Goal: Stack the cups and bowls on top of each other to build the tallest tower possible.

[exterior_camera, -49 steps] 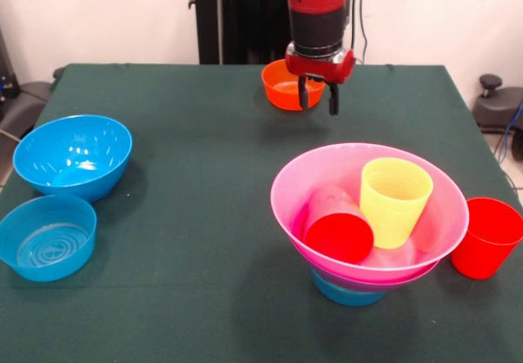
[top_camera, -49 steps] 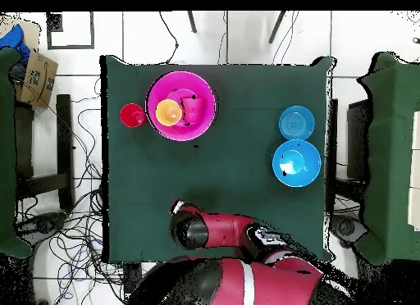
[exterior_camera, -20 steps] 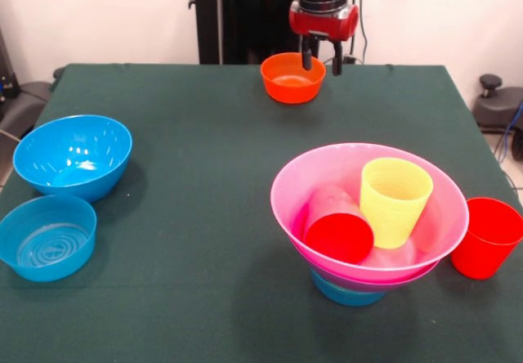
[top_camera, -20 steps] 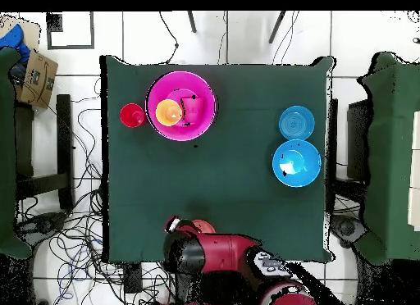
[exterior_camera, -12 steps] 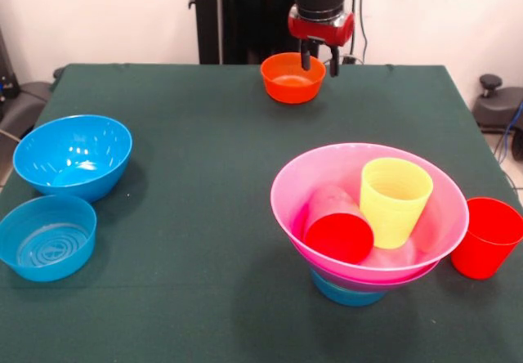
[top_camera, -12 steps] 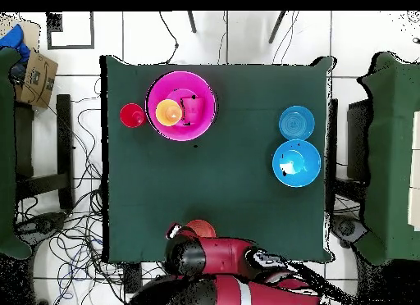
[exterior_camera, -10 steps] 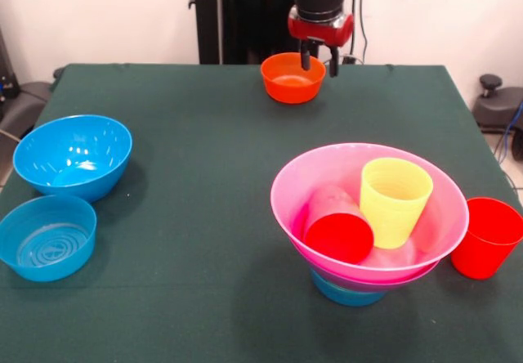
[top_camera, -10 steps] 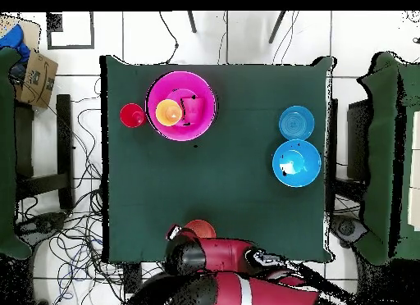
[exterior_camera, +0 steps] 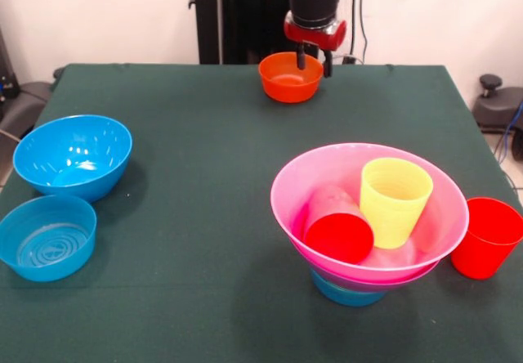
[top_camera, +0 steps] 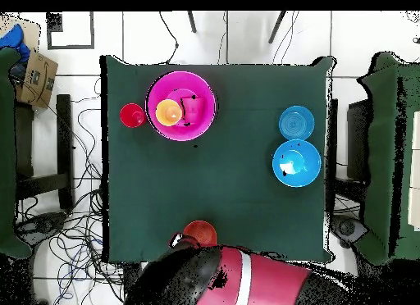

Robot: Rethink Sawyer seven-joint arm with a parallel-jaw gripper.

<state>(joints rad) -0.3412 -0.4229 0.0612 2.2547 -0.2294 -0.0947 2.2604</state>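
Note:
The small orange bowl sits at the table's far edge in the front view. My gripper hangs open over its right rim, one finger inside the bowl and the other just outside it. The tower is a wide pink bowl on a small blue bowl. In the pink bowl a yellow cup stands upright and a red cup lies on its side. Another red cup stands on the table beside it.
Two blue bowls stand at the left in the front view: a deep one and a shallower one. In the overhead view the arm's bulk covers the gripper.
The gripper moved level from beside the orange bowl, then came to its right rim and drifted a little left. The orange bowl shifted slightly left with it.

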